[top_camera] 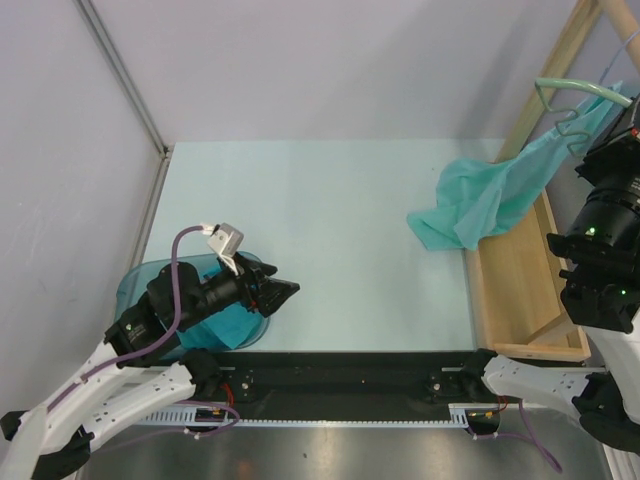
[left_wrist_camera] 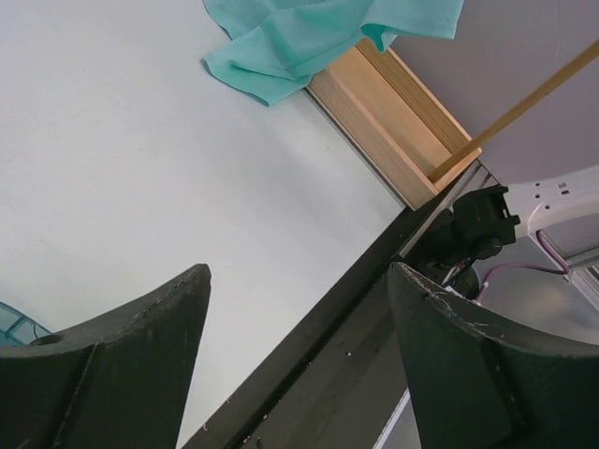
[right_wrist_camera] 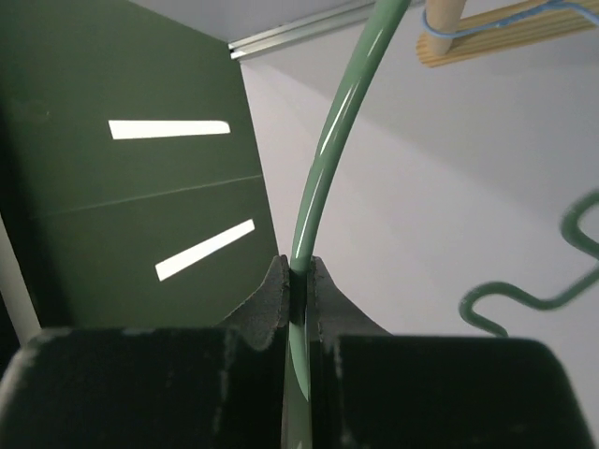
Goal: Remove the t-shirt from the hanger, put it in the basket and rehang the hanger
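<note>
A teal t-shirt (top_camera: 480,195) hangs from a green hanger (top_camera: 580,90) at the far right and trails down onto the table; its lower end also shows in the left wrist view (left_wrist_camera: 309,37). My right gripper (right_wrist_camera: 299,267) is shut on the hanger's thin green rod (right_wrist_camera: 328,150), held high by the wooden rack; in the top view its fingers are hidden behind the arm (top_camera: 605,230). My left gripper (top_camera: 290,290) is open and empty, well above the table's near left, far from the shirt; its jaws stand wide apart in the left wrist view (left_wrist_camera: 299,281).
A wooden rack with a tray-like base (top_camera: 515,280) and a slanted post (top_camera: 555,70) stands along the right edge. A translucent blue bin (top_camera: 140,285) holding teal cloth (top_camera: 225,320) sits under my left arm. A black rail (top_camera: 340,375) runs along the near edge.
</note>
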Controlling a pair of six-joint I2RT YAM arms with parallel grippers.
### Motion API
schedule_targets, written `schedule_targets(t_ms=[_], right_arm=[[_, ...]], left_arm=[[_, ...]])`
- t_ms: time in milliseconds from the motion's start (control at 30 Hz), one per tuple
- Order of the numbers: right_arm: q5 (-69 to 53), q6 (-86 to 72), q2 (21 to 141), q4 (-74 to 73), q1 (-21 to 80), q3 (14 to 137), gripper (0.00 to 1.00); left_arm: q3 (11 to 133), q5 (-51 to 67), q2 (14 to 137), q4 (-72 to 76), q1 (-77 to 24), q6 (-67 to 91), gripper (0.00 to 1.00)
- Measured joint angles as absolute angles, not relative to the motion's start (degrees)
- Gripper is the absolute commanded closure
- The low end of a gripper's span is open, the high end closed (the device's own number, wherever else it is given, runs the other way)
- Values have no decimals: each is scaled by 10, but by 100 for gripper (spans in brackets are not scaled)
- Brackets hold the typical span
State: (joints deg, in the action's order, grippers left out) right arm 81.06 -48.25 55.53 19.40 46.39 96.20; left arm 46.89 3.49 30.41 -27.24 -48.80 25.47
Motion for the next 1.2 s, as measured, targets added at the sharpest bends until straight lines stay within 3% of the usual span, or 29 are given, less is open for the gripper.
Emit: schedule_targets(t_ms=[433,500,700,733,800,833,1033,1067,1200], right_arm=[[808,-561,494,131,524,850,97],[811,-568,489,126,536,829,91],[822,-576,477,102,563,795,56],[823,-574,474,98,567,794,44],[825,-567,469,93,581,794,32],[825,-567,467,90,587,794,21],[832,-526,455,75,646,773,8],[834,-515,452,77,655,762,1],[838,-455,445,97,679,712,0]], left_arm=[[469,51,293,-274,-488,269,18],[468,51,288,-274,-488,270,18],[466,51,287,-275,-488,269,17],[466,51,287,-275,-488,269,17],[466,51,287,-275,-488,269,17],[466,51,287,-275,-488,269,17],[466,51,302,-274,-488,265,17],[466,51,305,-274,-488,264,17],[461,51,310,-271,-488,264,17]])
